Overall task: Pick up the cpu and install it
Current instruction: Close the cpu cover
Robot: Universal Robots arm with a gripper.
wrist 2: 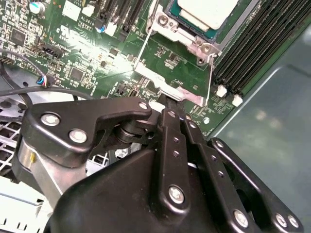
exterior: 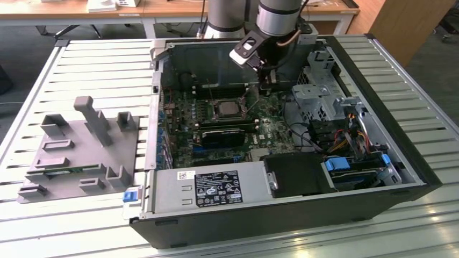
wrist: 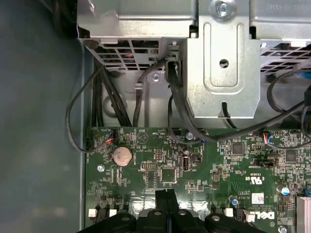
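Closed, empty end effector (wrist 2: 165,100) above the motherboard (wrist 2: 97,53) — cpu (wrist 2: 206,10) lies in the socket (wrist 2: 193,42) just beyond its tips.

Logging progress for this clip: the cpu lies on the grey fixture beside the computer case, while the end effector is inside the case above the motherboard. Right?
Not quite. The second wrist view shows the cpu sitting in the socket on the motherboard, not on the grey fixture. The end effector is indeed inside the computer case, above the motherboard.
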